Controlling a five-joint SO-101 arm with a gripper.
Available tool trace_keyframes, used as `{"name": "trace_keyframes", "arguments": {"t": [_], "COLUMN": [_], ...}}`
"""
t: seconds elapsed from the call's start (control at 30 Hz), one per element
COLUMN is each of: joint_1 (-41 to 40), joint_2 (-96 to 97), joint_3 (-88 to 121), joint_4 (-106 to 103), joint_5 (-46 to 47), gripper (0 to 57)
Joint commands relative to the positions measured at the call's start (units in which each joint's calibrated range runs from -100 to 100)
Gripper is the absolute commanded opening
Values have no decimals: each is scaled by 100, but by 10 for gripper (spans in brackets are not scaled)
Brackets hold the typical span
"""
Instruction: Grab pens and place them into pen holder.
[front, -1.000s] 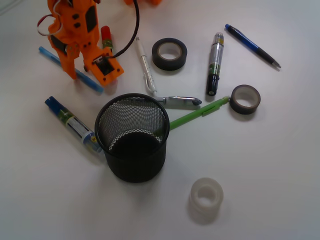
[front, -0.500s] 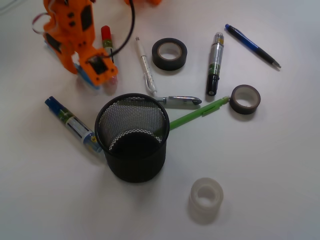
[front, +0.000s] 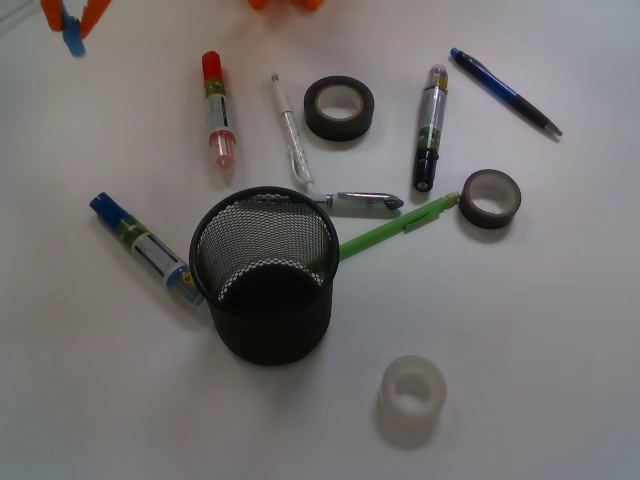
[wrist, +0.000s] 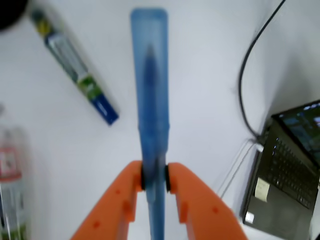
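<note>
the light blue pen (wrist: 150, 100) is held between the two orange fingers of the gripper (wrist: 154, 178), which are closed onto its barrel near the lower end, so that most of the pen juts straight out ahead of the fingertips. the grip looks narrow and the long free end may swing. in the front view only a scrap of orange and blue shows at the upper left corner, so the gripper sits at the far edge of the scene, raised clear of the white table (front: 560, 330).

below and ahead of the held pen lies the blue-capped marker (wrist: 75, 70); the red-capped marker (wrist: 10, 170) lies off to one side. a black cable (wrist: 250, 65) and a laptop (wrist: 290, 170) lie to the other side, near enough to be minded.

the pen holder (front: 265, 275) stands well apart from the gripper, mouth open and upright. beside it lie the clear-white pen (front: 292, 135), the silver pen (front: 360, 203) and the green pen (front: 395, 228); the dark blue pen (front: 505, 92) lies farthest. the way across appears open above the markers.
</note>
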Motion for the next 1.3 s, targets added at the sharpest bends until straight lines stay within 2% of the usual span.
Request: {"name": "trace_keyframes", "arguments": {"t": [0.0, 0.57, 1.0, 1.27], "joint_1": [-474, -1894, -2111, -2081], "joint_2": [-225, 1483, 2690, 3005], "joint_3": [-331, 539, 557, 1616], "joint_4": [-1121, -6729, -7446, -9222], "joint_5": [-498, -2076, -2227, -2281], "gripper": [3, 3, 3, 12]}}
